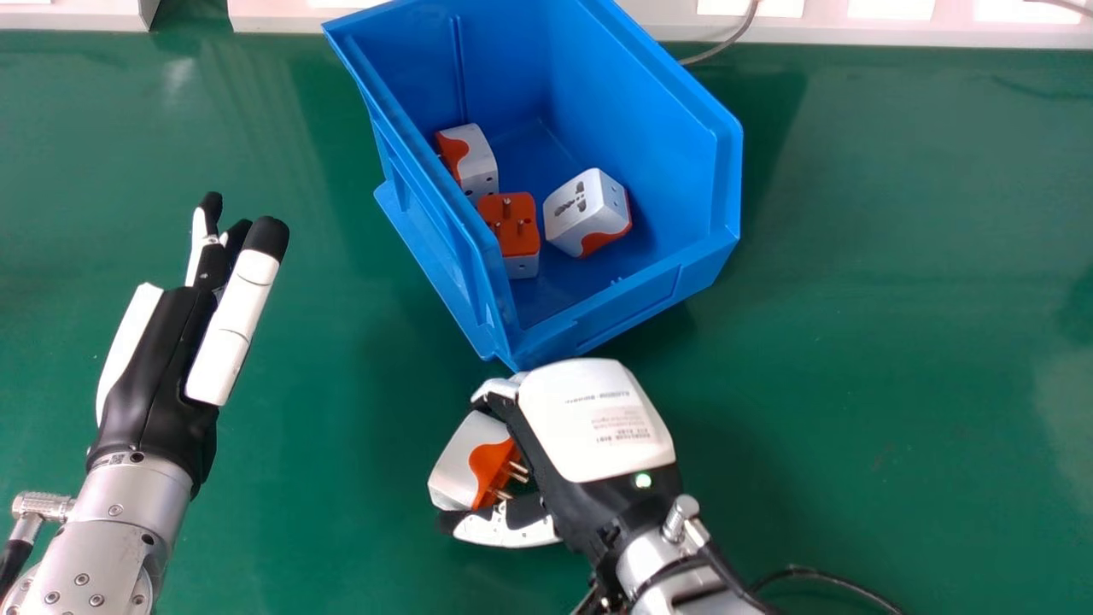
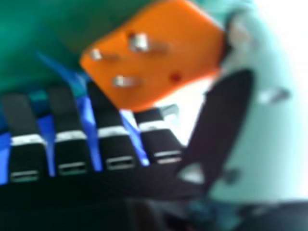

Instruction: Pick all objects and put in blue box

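Observation:
Just in front of the near corner of the blue box (image 1: 559, 337), my right hand (image 1: 589, 427) holds a white and orange plug adapter (image 1: 465, 461) between its thumb and fingers. In the right hand view the adapter's orange pin face (image 2: 159, 53) lies between the fingers and thumb of my right hand (image 2: 221, 125). Inside the box are three more adapters: one (image 1: 478, 162) by the left wall, one orange side up (image 1: 511, 224), and one socket side up (image 1: 581, 209). My left hand (image 1: 158, 367) is at the left, fingers straight, holding nothing.
The box stands at the back centre of the green table (image 1: 897, 299). A pale ledge (image 1: 837, 30) runs along the table's far edge, with a grey cable (image 1: 726, 44) beside the box. A black cable (image 1: 820, 574) lies near my right forearm.

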